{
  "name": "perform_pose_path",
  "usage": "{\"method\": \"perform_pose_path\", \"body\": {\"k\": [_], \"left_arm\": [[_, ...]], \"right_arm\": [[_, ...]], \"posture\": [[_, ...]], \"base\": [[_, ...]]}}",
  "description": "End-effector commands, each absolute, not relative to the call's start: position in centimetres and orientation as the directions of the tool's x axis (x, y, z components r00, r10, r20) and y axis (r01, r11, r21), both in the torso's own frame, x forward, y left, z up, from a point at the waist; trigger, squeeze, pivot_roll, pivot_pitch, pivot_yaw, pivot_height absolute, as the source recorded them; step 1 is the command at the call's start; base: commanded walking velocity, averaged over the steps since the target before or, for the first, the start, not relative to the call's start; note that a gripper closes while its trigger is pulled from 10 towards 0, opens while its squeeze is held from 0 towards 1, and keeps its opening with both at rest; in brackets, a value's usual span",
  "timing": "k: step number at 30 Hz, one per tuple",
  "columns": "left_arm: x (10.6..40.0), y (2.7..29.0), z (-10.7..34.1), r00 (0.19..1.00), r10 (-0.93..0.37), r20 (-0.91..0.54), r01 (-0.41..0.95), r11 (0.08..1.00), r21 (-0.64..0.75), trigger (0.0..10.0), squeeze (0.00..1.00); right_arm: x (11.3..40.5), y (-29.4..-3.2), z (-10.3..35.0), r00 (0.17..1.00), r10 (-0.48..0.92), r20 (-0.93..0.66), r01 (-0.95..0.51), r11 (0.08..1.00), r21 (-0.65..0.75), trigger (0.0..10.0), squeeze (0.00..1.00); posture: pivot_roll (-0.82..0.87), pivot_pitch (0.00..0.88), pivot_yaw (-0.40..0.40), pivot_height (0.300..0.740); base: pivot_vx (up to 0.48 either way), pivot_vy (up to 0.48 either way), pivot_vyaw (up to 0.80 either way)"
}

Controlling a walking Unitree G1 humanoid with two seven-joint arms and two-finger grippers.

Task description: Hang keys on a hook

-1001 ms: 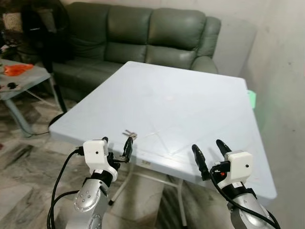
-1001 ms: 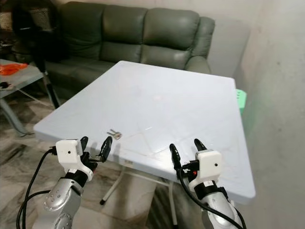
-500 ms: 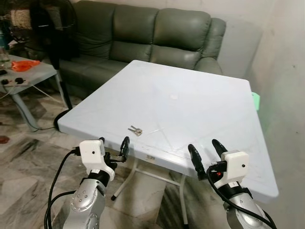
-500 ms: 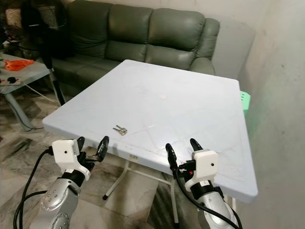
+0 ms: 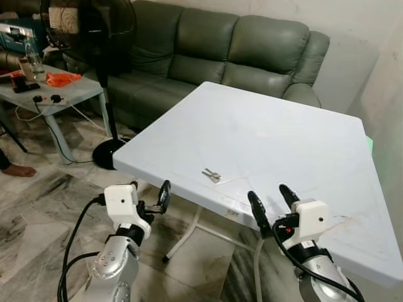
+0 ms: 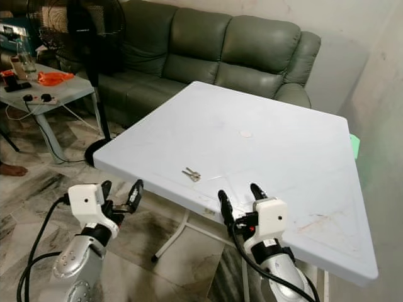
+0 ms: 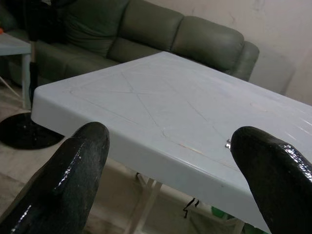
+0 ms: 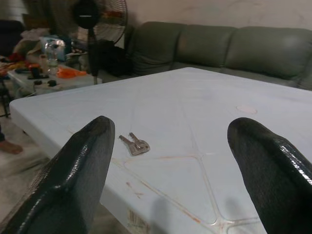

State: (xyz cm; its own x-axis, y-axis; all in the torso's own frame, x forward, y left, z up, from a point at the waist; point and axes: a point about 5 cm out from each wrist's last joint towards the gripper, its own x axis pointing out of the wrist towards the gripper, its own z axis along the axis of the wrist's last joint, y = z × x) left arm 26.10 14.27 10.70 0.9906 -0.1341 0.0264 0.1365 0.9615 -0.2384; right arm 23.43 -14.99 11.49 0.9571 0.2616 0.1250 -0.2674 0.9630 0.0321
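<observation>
Left eye view, nearest the camera: both arms are raised just short of the near edge of the white desk (image 5: 296, 132), neither touching it. The left gripper (image 5: 150, 196) hangs off the desk's near-left corner, over the floor, jaws spread and empty. The right gripper (image 5: 272, 202) sits at the near edge, further along to the right, jaws also wide apart with nothing between them.

A little way in from that edge lie the keys (image 5: 211, 175), flat on the desk top, between the two grippers and ahead of both. They look like a couple of small metal keys joined at one end, and their long axis runs slantwise across the desk, neither square to the near edge nor straight away from it. In the right wrist view the keys (image 8: 134, 144) show beyond the open jaws, close to the inner side of one black finger (image 8: 68, 180) rather than centred in the gap, so the right gripper points a bit to one side of them. In the left wrist view only a small glint at the desk surface can be made out.

The right gripper seems slightly the nearer and already faces the desk top; I judge the coming reach to be forward and toward the robot's left, with the jaws turned to close across the keys' slant.

Beyond the desk stand a green sofa (image 5: 252, 50) and a fan (image 5: 88, 25).
</observation>
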Motion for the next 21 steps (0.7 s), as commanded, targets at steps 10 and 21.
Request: {"method": "perform_pose_path", "body": {"k": [10, 21], "left_arm": [[26.23, 13.81, 10.67, 0.990, -0.143, 0.020, 0.143, 0.957, -0.252, 10.0, 0.00], [26.35, 13.80, 10.70, 0.990, -0.141, 0.021, 0.142, 0.957, -0.252, 10.0, 0.00]], "right_arm": [[23.50, -15.18, 11.66, 0.957, 0.260, 0.126, -0.266, 0.963, 0.035, 10.0, 0.00], [23.60, -15.18, 11.73, 0.957, 0.259, 0.127, -0.265, 0.964, 0.034, 10.0, 0.00]], "posture": [[0.03, 0.009, -0.060, 0.740], [0.03, 0.010, -0.063, 0.740]], "base": [[0.000, 0.400, 0.00], [0.000, 0.439, 0.00]]}}
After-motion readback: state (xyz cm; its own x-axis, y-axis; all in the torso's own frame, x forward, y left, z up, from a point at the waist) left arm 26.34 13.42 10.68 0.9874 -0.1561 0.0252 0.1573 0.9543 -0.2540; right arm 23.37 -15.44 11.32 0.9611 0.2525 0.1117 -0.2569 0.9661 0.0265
